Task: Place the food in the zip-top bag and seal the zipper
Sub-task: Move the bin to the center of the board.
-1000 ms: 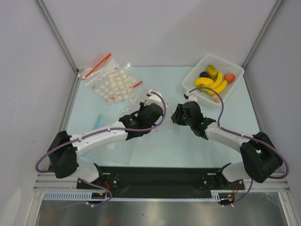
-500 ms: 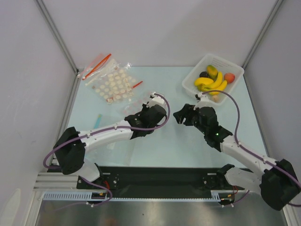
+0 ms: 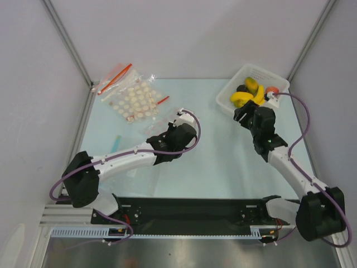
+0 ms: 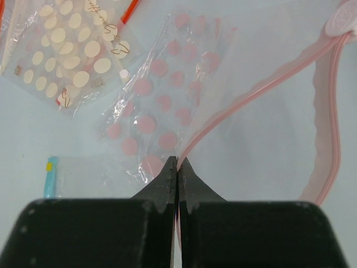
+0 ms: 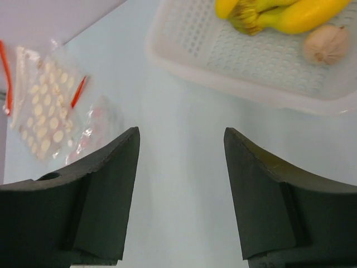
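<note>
Gold script on the disc bag (image 4: pixel 109 47) is too faint to read. The left gripper (image 4: pixel 177 167) pinches the bag (image 4: pixel 162 100) at its zipper (image 4: pixel 262 89). The right gripper (image 5: pixel 181 131) gapes empty beside the basket (image 5: pixel 251 61). In the basket the bananas (image 5: pixel 295 14) are cut off by the frame, with the beige piece (image 5: pixel 326 44) next to them.

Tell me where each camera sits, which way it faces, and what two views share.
Top external: above and behind the bases, looking down on the table; both arms show whole.
Left wrist: on the left arm, looking forward past its shut left hand, which pinches the zip-top bag at the zipper.
Right wrist: on the right arm, facing the white basket past its open right hand.
Shared: both wrist views catch the cream-disc bag.
</note>
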`<state>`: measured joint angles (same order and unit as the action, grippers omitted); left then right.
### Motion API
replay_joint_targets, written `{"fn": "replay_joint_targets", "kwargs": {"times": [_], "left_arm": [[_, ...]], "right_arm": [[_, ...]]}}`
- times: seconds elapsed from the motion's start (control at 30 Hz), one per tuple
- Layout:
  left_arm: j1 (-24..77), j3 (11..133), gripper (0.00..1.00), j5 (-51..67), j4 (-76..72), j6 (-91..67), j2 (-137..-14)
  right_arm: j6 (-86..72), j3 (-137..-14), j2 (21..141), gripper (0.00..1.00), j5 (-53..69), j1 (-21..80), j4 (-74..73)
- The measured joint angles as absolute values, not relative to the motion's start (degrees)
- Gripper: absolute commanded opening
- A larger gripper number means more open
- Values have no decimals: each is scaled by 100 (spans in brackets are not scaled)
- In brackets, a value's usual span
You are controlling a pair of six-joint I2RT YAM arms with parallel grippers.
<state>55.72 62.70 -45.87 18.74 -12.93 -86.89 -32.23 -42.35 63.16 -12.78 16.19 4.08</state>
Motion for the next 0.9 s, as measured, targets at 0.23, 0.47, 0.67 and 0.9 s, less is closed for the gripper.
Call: {"fn": "replay_joint_targets", "kwargs": {"times": [0.23, 0.47, 0.67, 0.9], "left_arm": [[5572, 6270, 0, -4556, 1857, -1302, -8600], [5572, 6267, 0, -4469, 1857, -1302, -8506], [5572, 6267, 1, -4438, 1857, -1304, -8444], [5572, 6265, 0, -4423, 1857, -1304, -8370]], "right_arm": [[-3334, -5666, 8263, 66, -1308, 1022, 172], [-3218, -6838, 9620, 68, -1304, 1011, -379], [-3166, -7314, 10265, 62, -755, 952, -996], [-3301, -6261, 9623, 63, -242, 1221, -919]]}}
